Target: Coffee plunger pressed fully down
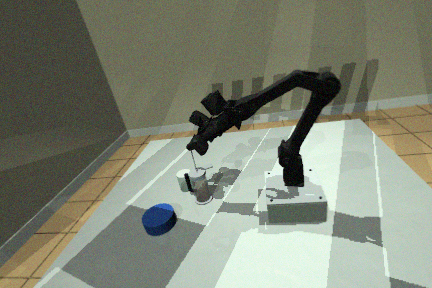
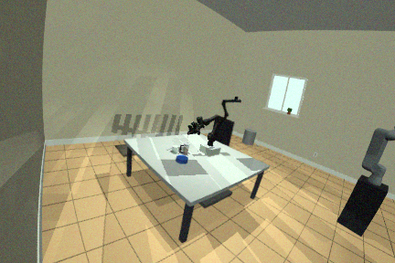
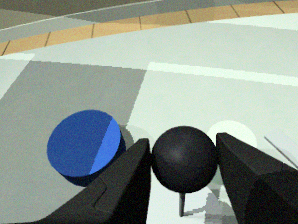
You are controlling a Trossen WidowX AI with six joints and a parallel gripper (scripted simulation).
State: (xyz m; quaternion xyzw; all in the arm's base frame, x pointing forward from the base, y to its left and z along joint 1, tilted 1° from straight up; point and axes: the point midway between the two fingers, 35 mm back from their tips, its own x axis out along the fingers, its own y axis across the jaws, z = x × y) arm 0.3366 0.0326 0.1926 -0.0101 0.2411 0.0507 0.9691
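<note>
The coffee press (image 1: 201, 190) (image 2: 186, 149), a clear cylinder with a black handle (image 1: 188, 182) and brownish contents, stands upright on the table. Its thin plunger rod (image 1: 194, 160) (image 3: 182, 204) rises well above the lid. The round black plunger knob (image 3: 184, 167) is between the fingertips in the wrist view, touched on both sides. My gripper (image 1: 196, 146) (image 3: 182, 144) is shut on the knob, above the press, tilted downward. The knob itself is hard to tell from the dark fingers in the top view. Most of the press body is hidden in the wrist view.
A blue disc (image 1: 159, 220) (image 2: 182, 159) (image 3: 80, 145) lies on the table near the press. A white cylinder (image 1: 182, 180) (image 3: 232, 134) stands close beside the press, behind its handle. A thin stick-like object (image 3: 281, 151) shows at the right of the wrist view. The arm's pale base box (image 1: 297, 212) is to the right.
</note>
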